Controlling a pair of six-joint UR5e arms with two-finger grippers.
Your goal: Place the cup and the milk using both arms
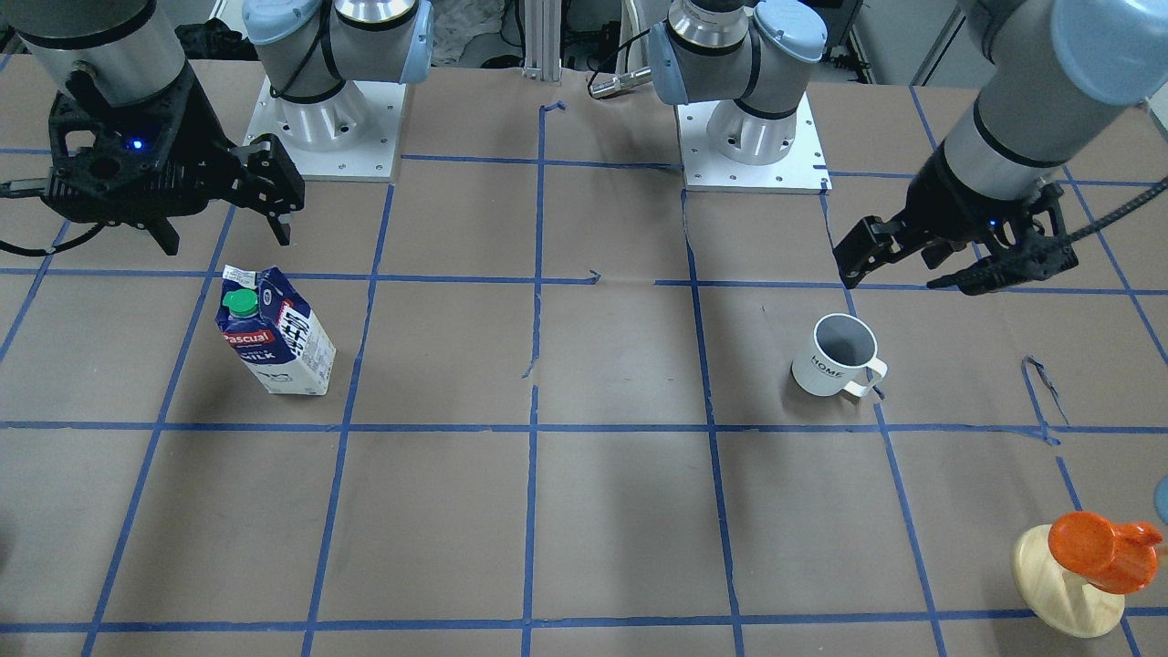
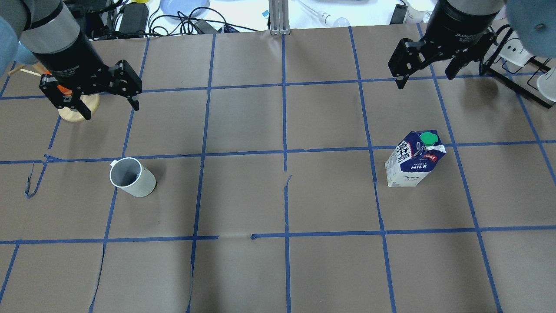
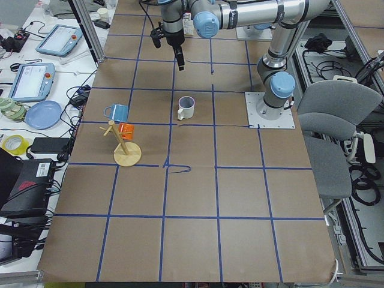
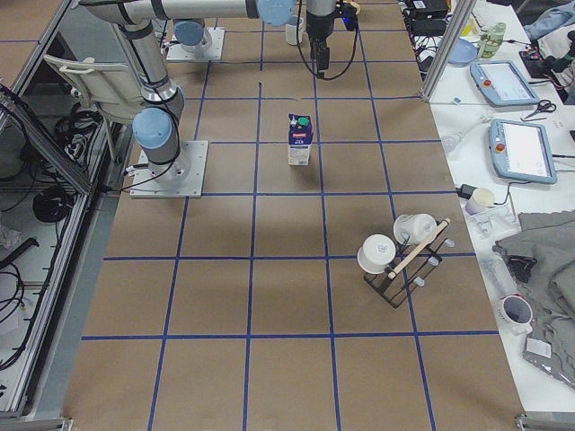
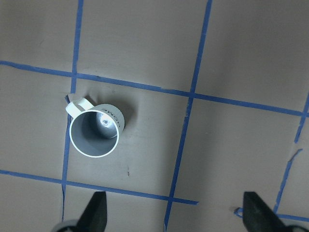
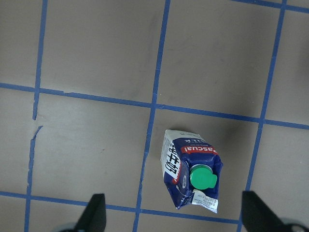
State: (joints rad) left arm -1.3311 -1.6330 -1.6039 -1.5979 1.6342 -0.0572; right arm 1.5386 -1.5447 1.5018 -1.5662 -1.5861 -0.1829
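The white cup [image 1: 835, 356] stands upright on the brown table, handle to the side; it also shows in the overhead view [image 2: 132, 177] and the left wrist view [image 5: 96, 130]. My left gripper [image 1: 899, 274] is open and empty, hovering above and beyond the cup [image 2: 108, 106]; its fingertips [image 5: 96, 212] frame the bottom of the wrist view. The blue and white milk carton [image 1: 278, 333] with a green cap stands upright [image 2: 415, 161] [image 6: 193, 174]. My right gripper [image 1: 226, 237] [image 2: 425, 78] is open and empty, high above and beyond the milk.
A wooden mug tree [image 1: 1068, 584] with an orange mug [image 1: 1100, 547] stands at the table edge on the left arm's side. A black rack with white mugs [image 4: 404, 256] stands on the right arm's side. The two arm bases [image 1: 333, 119] [image 1: 753, 137] stand at the robot's edge.
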